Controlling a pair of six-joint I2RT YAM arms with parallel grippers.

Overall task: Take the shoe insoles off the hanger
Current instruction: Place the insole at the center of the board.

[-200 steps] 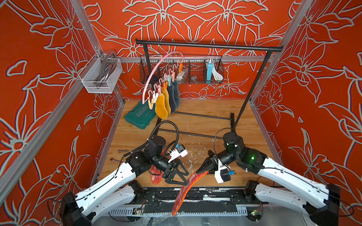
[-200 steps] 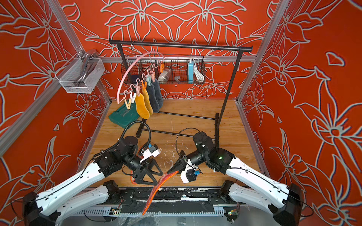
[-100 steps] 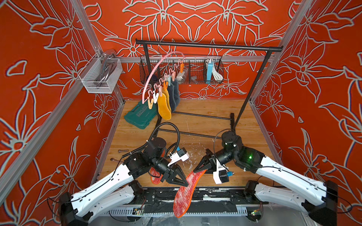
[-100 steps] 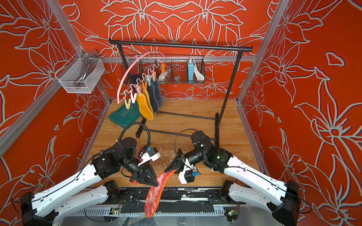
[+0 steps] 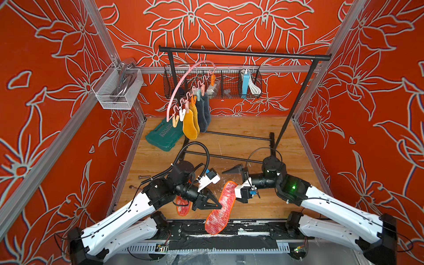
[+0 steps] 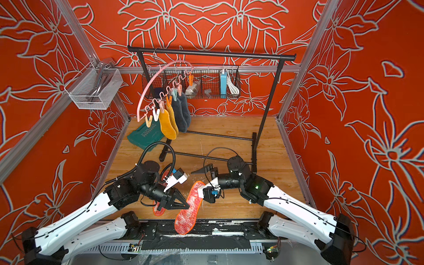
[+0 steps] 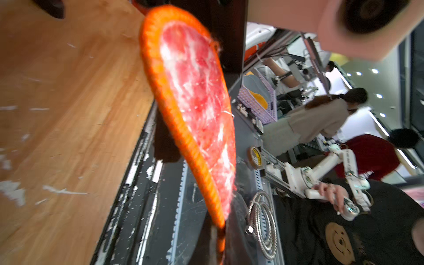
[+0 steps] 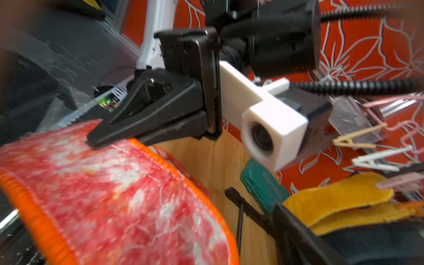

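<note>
My left gripper (image 5: pixel 219 207) is shut on the long edge of a mottled red-white insole (image 5: pixel 216 220) with an orange rim, which hangs over the table's front edge. The grip also shows in the right wrist view, on the insole (image 8: pixel 114 195). My right gripper (image 5: pixel 232 183) stands open beside the insole's far end, with one finger (image 5: pixel 231 170) spread wide. A second red-white insole (image 5: pixel 182 205) lies on the floor under my left arm. The pink hanger (image 5: pixel 181 82) hangs on the rack, with two yellow insoles (image 5: pixel 190 125) and two dark grey insoles (image 5: pixel 204 112) pegged to it.
The black garment rack (image 5: pixel 243 54) spans the back, with its base bars (image 5: pixel 238 136) on the wooden floor. A green case (image 5: pixel 164 135) lies at the back left. A wire basket (image 5: pixel 213 85) hangs on the back wall and a mesh basket (image 5: pixel 117 89) on the left wall.
My left gripper has shut on the red-white insole. My right gripper, which held it before, has opened and let go. The insole has swung broad side up.
</note>
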